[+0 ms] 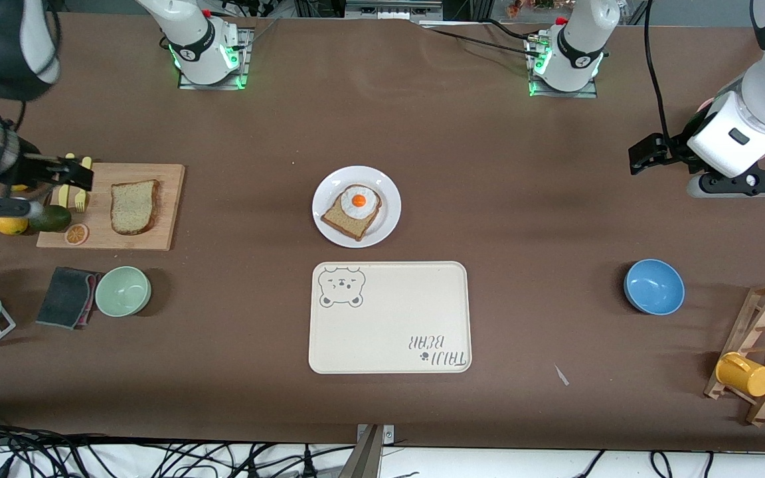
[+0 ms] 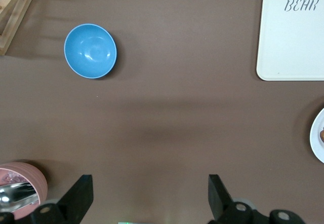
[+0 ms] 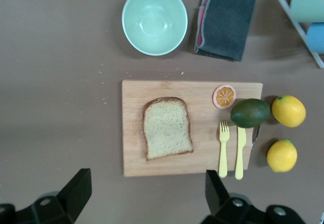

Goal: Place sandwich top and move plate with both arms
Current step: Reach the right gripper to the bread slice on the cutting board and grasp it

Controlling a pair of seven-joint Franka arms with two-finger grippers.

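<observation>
Now you are hovering the right gripper (image 3: pixel 144 196), wide open and empty, near the sandwich top (image 3: pixel 167 127); descend centred, pinching opposite crusts; left gripper (image 2: pixel 149 196) is waiting open, empty.

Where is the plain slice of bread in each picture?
Front view: the sandwich top lies on the wooden cutting board, toward the board's right end.
Left wrist view: not in it.
Right wrist view: it lies mid-board.
Shared landmark: the green bowl beside the board.
</observation>
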